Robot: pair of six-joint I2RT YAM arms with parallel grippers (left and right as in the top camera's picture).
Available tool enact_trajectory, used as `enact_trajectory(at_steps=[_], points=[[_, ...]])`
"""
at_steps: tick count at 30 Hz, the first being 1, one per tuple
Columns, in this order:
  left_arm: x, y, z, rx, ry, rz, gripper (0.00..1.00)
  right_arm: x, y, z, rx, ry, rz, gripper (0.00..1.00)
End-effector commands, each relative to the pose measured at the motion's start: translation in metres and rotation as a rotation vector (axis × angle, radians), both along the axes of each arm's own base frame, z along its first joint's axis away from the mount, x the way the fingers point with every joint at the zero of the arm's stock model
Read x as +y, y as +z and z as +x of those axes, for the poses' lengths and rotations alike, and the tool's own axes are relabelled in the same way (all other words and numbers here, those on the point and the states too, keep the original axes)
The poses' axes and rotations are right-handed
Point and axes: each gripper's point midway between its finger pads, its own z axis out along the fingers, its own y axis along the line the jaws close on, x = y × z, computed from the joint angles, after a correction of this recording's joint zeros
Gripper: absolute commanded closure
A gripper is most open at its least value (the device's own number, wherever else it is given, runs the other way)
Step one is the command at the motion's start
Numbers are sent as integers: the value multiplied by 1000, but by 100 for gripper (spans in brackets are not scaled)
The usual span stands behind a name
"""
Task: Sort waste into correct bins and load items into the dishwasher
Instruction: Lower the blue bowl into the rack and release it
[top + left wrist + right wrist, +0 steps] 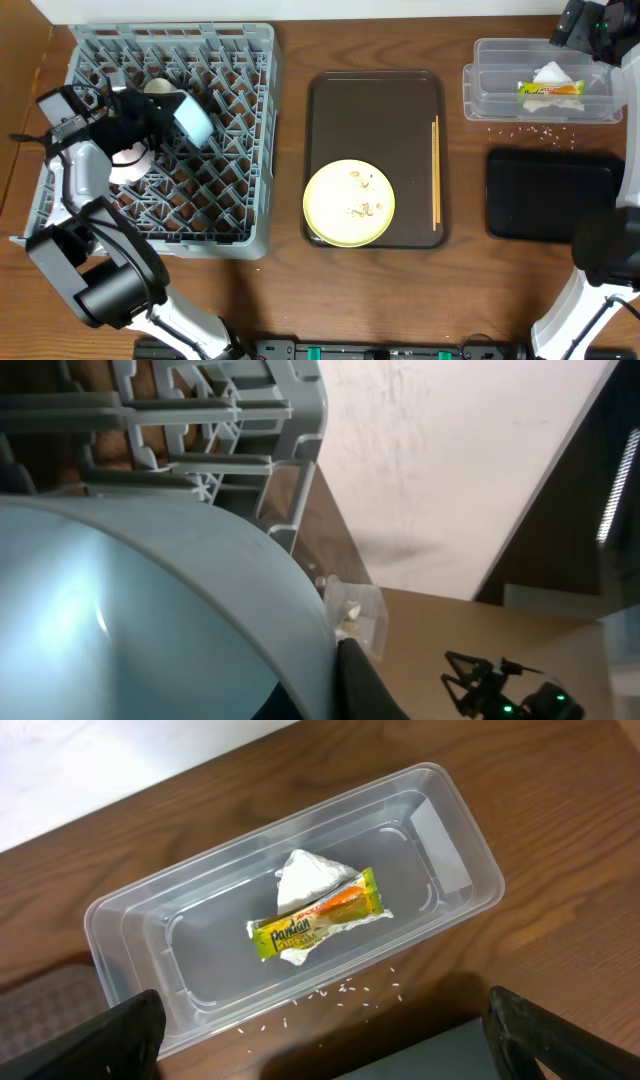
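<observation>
- The brown wooden table (285, 290) fills the view; a white wall (300, 8) runs along its far edge.
- The grey dish rack (245, 60) stands on the left. The left arm reaches over its left half and hides part of the lattice.
- The brown tray (375, 110) lies in the middle, just right of the rack.
- The black tray (550, 195) sits near right, its right edge covered by the right arm.
- The clear tub (480, 90) sits far right, beyond the black tray.
- The pale yellow plate (340, 205) rests on the brown tray's near left part, with food crumbs (362, 208) on it.
- The light blue bowl (193, 118) hangs tilted over the rack, its rim pinched by the left gripper (170, 113).
- The white bowl (128, 165) sits in the rack, half under the arm; the white cup (158, 87) is farther back.
- The right gripper (325, 1020) hovers over the tub, its fingers (100, 1040) spread wide and holding nothing.
- The chopsticks (436, 180) lie along the brown tray's right edge.
- The napkin (310, 875) and the snack wrapper (320, 918) lie touching inside the tub.
- More loose crumbs (530, 127) dot the table between the tub and the black tray.
</observation>
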Motion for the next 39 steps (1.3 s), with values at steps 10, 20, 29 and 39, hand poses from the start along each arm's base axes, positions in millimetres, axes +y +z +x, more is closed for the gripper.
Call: enact_trajectory(at_steps=[10,20,29,39], points=[[29,-17,-7,31,64,-7,92,1,-2,0,8,8,-6,1],[72,-14,-34,91,201,106,58,1,-2,0,8,8,-6,1],[104,-30,-91,421,376,443,45,1,-2,0,8,8,-6,1],[85,37,-102,333,409,721,92,1,-2,0,8,8,-6,1]])
